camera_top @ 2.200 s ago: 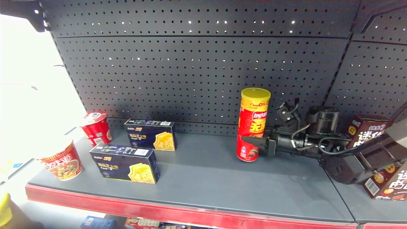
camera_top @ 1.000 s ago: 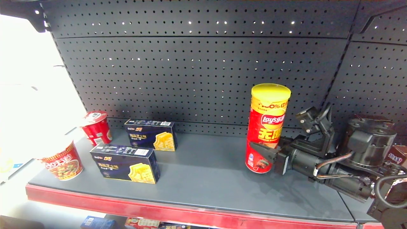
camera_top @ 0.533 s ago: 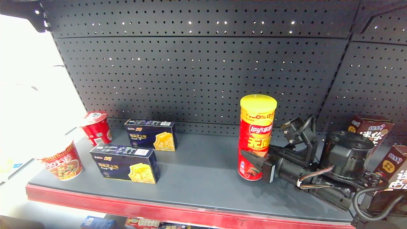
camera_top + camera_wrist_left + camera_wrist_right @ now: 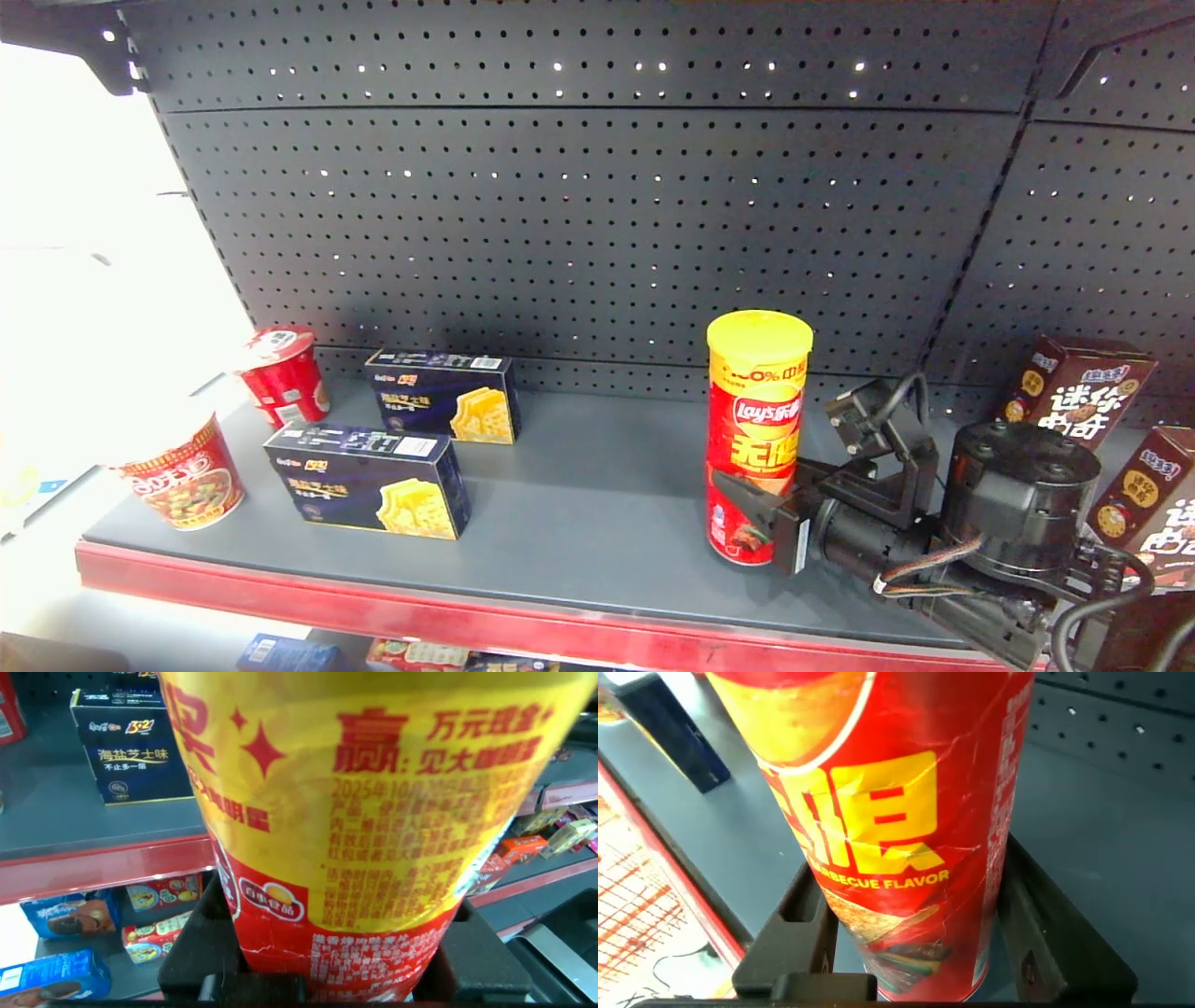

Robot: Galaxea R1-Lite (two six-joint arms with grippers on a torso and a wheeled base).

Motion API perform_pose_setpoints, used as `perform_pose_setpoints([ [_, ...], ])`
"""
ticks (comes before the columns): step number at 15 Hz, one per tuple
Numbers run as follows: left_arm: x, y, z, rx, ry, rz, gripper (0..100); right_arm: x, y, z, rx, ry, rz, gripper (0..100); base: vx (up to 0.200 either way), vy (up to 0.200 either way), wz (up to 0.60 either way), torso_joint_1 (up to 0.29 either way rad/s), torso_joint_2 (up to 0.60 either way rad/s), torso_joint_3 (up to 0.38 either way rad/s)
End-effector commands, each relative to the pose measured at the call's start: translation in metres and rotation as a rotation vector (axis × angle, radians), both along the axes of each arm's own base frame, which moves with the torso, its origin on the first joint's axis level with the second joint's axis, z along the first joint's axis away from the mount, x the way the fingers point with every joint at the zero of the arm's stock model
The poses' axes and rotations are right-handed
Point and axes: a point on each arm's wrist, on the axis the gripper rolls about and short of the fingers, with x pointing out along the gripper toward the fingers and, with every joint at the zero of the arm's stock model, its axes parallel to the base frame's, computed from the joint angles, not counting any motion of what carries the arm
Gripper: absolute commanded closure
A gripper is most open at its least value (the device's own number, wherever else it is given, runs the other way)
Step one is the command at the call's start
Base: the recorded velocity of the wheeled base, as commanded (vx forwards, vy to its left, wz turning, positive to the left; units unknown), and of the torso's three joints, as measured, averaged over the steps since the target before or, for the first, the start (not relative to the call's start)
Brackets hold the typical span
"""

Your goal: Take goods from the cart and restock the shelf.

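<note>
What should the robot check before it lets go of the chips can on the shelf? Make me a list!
1. Is the right gripper shut on the chips can? ok.
2. Is the can standing upright? ok.
3. Is the can's bottom resting on the shelf? ok.
4. Is there free space around it, away from the blue boxes and brown boxes? ok.
5. Is the left gripper gripping its own second can? ok.

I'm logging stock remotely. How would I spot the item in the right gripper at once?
On the grey pegboard-backed shelf, look right of centre, left of the brown boxes. The chip can is held upright there in the right gripper: the only tall cylinder, red with a yellow lid, among low blue boxes and squat noodle cups.
</note>
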Motion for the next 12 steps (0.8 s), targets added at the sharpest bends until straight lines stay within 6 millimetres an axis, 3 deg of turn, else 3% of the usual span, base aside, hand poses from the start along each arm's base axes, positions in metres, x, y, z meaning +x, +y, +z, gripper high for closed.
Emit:
perform_pose_setpoints([
  [1, 0.0, 0.0, 0.0, -0.002, 0.0, 0.0, 100, -0.003, 0.0, 0.0, 0.001, 0.003, -0.008, 100, 0.0, 0.0, 0.0, 0.0, 0.0, 0.0],
  [9, -0.002, 0.001, -0.008, -0.001, 0.004, 0.01, 100, -0.01, 0.012, -0.003, 0.047, 0.035, 0.009, 100, 0.0, 0.0, 0.0, 0.0, 0.0, 0.0],
  [12, -0.002, 0.001, -0.009, 0.0, 0.006, 0.014, 100, -0.01, 0.018, -0.016, 0.041, 0.037, 0.023, 100, 0.0, 0.0, 0.0, 0.0, 0.0, 0.0],
])
